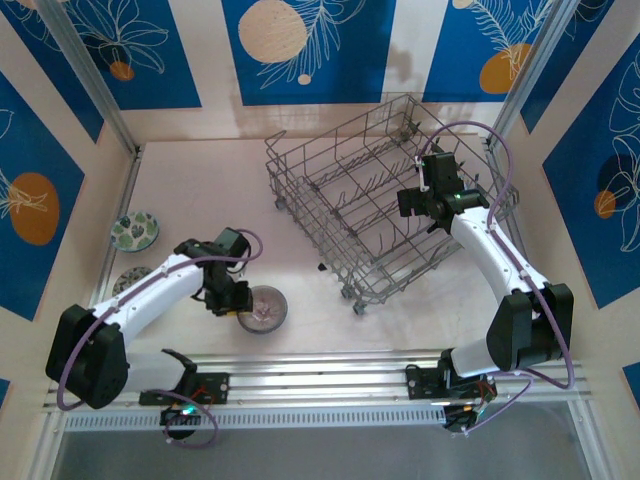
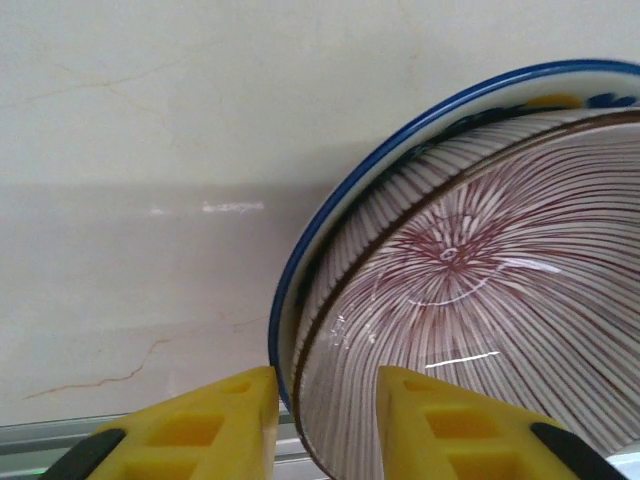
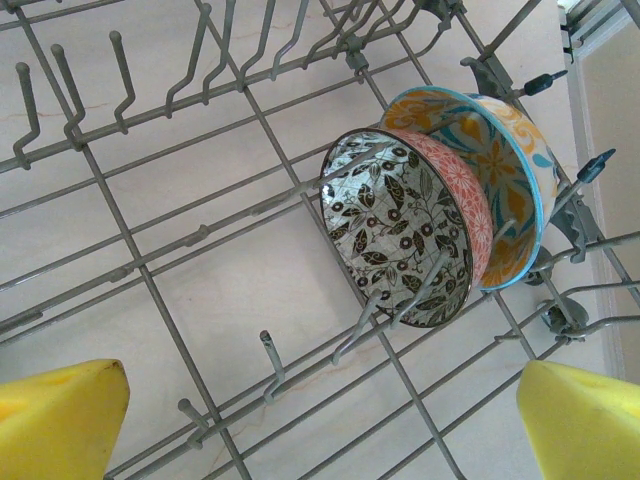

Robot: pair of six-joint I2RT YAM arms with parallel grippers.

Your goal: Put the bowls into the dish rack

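The striped bowl (image 2: 470, 300) sits inside a blue-rimmed bowl near the front edge, well apart from the dish rack (image 1: 300, 200). The left pincer (image 2: 328, 390) is narrow, one finger outside the rim and one inside; whether it already grips I cannot tell. The step looks like pickup. Next it needs a firm pinch, a lift, then carrying to the rack beside the leaf-patterned bowl (image 3: 400, 235) and orange bowl (image 3: 505, 175) standing between the tines. The right pincer (image 3: 320, 400) hangs wide above them, holding nothing.
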